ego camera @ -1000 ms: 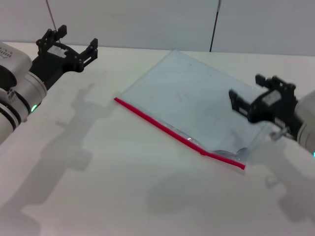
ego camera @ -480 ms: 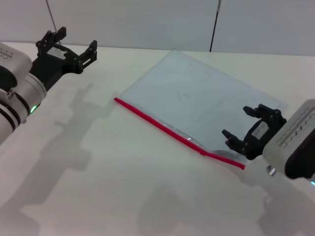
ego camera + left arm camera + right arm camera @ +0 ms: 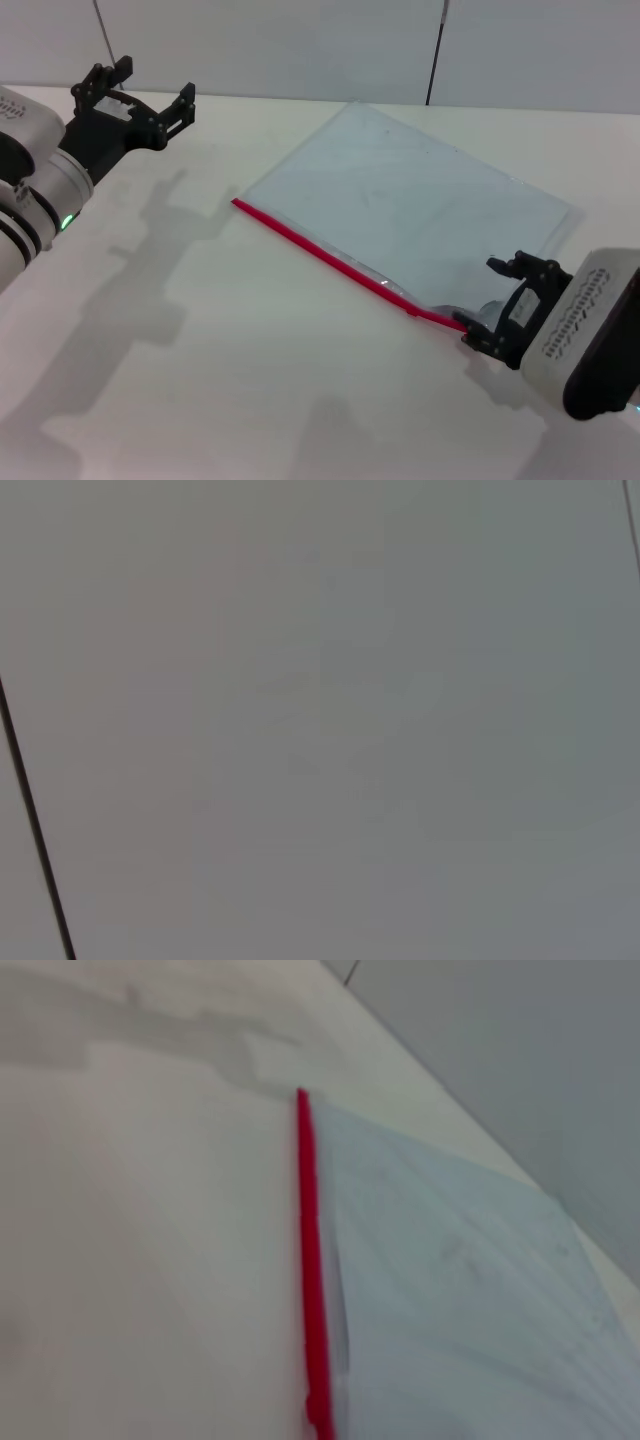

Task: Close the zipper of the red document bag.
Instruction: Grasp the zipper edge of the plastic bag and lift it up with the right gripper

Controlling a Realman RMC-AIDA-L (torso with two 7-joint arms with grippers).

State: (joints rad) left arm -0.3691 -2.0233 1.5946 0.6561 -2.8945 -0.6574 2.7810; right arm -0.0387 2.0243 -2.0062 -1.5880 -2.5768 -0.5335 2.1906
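Note:
The red document bag (image 3: 400, 200) lies flat on the white table, a translucent pale blue pouch. Its zipper (image 3: 330, 255) is a thin red strip along the near long edge, running from the left corner toward the near right corner. The bag's mouth gapes a little by that right end. My right gripper (image 3: 487, 303) is open and low at the near right corner, its near finger over the zipper's end, the other over the bag. The right wrist view looks along the zipper (image 3: 310, 1260) with the bag (image 3: 460, 1290) beside it. My left gripper (image 3: 140, 95) hangs open, raised at the far left.
The white table (image 3: 200, 340) spreads around the bag, with bare surface to the left and in front. A grey wall with a dark vertical seam (image 3: 436, 50) stands behind it. The left wrist view shows only that grey wall.
My right arm has swung down from above the bag's right side to the near right corner, at the zipper's end. The left arm has not moved.

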